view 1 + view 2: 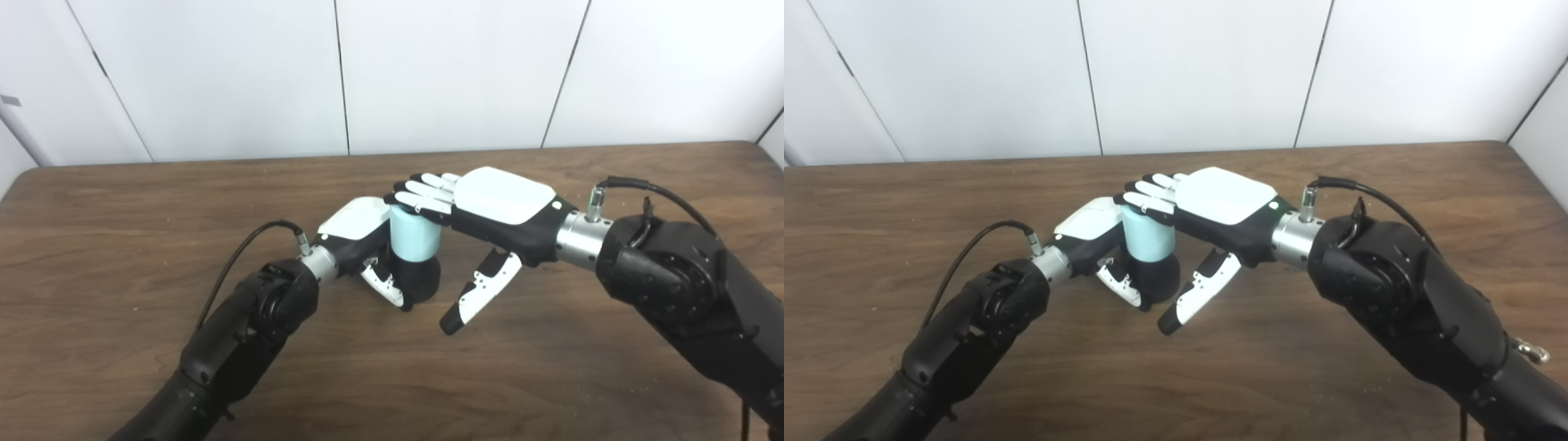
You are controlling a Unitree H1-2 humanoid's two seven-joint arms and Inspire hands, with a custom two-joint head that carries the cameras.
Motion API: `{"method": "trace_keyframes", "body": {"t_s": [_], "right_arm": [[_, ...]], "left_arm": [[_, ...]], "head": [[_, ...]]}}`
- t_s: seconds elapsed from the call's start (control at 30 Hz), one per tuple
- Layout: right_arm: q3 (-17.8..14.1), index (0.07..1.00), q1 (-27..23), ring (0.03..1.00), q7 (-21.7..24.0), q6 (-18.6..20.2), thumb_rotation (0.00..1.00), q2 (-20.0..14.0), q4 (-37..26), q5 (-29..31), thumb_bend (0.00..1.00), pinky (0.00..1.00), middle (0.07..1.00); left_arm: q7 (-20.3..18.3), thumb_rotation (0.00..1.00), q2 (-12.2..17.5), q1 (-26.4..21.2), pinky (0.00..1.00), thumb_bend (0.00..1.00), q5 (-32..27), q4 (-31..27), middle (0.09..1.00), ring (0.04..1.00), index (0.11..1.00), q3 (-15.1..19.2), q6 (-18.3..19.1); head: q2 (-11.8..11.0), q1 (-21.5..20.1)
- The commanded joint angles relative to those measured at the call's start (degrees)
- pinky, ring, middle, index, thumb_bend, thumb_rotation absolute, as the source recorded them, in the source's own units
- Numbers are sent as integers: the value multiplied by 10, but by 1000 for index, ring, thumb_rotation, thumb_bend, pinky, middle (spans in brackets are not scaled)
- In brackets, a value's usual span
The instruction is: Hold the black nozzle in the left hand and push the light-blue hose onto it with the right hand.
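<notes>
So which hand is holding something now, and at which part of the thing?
The left hand grips the black nozzle at its lower body. The right hand holds nothing; its flat fingers rest on top of the light-blue hose.

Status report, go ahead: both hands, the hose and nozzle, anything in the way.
Left hand shut on black nozzle. Right hand open, fingers flat atop light-blue hose. Hose upright on nozzle. No obstruction seen.
</notes>
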Motion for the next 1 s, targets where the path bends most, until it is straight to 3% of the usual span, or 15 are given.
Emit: {"method": "trace_keyframes", "body": {"t_s": [0.0,0.1,0.2,0.3,0.37,0.53,0.67,0.73,0.8,0.87,0.97], "right_arm": [[24,993,15,1000,65,-8,781,-12,18,38,832,1000,1000],[2,966,15,980,20,-39,771,-1,22,36,819,983,984],[-29,879,25,843,-45,-88,673,16,34,25,751,790,891],[-63,826,37,772,-121,-140,591,40,49,6,717,657,839],[-93,783,41,720,-166,-149,508,66,45,1,690,566,805],[-152,713,54,677,-228,-145,352,124,49,19,618,534,744],[-180,761,62,658,-249,-146,361,148,64,24,621,514,746],[-190,859,60,684,-241,-130,387,148,71,34,647,519,799],[-196,901,57,701,-222,-103,380,146,71,47,663,527,826],[-200,922,53,721,-200,-65,261,143,68,62,658,539,845],[-202,933,50,732,-177,-19,161,137,66,72,658,543,852]], "left_arm": [[-26,0,12,8,511,527,26,17,478,512,485,-9,20],[-25,0,12,8,529,527,25,17,482,520,483,-9,20],[-25,0,13,9,503,527,24,17,477,512,485,-8,19],[-25,0,13,9,496,527,24,17,473,510,487,-8,19],[-26,0,14,9,499,527,25,17,471,512,488,-8,20],[-28,0,16,9,508,527,23,17,459,510,492,-7,20],[-29,0,16,9,516,527,24,17,455,509,493,-8,20],[-30,0,15,9,522,527,25,16,457,509,492,-9,22],[-30,0,15,9,527,527,25,16,461,510,492,-9,22],[-30,0,16,9,532,527,25,15,470,515,489,-8,22],[-31,0,16,9,529,527,25,14,471,516,488,-8,22]], "head": [[0,0],[1,1],[0,1],[0,1],[0,1],[-1,2],[-2,1],[-1,1],[-1,1],[-1,1],[0,2]]}}
